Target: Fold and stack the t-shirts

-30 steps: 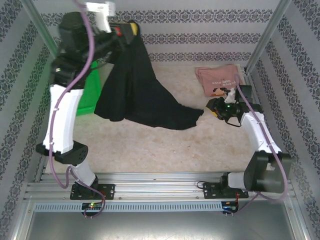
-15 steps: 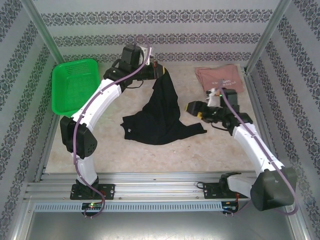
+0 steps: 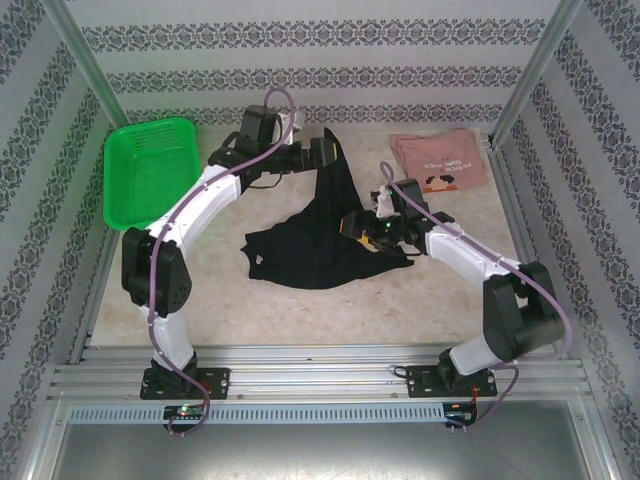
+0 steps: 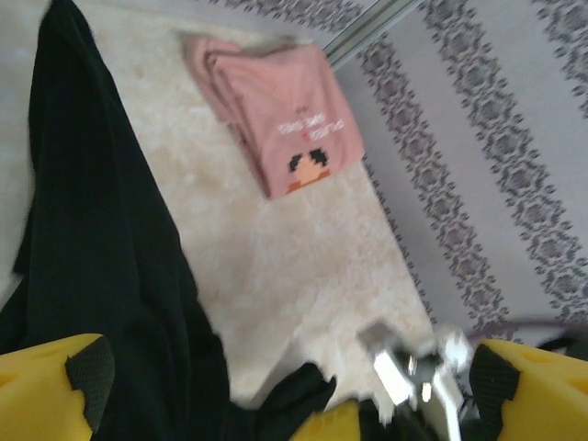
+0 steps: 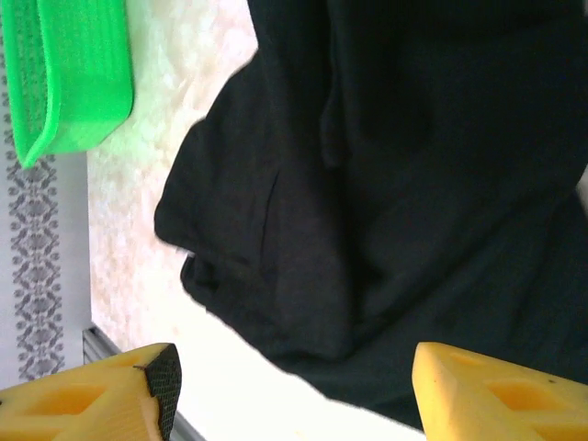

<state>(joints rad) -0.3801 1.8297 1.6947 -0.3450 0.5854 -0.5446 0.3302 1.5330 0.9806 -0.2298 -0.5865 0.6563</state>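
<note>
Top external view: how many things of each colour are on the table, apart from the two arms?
black t-shirt: 1
pink t-shirt: 1
green basket: 1
Total: 3

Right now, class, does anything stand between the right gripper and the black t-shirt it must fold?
Nothing visible does. The right gripper is open directly over the black t-shirt, with bare black cloth lying straight ahead between its yellow fingers.
</note>
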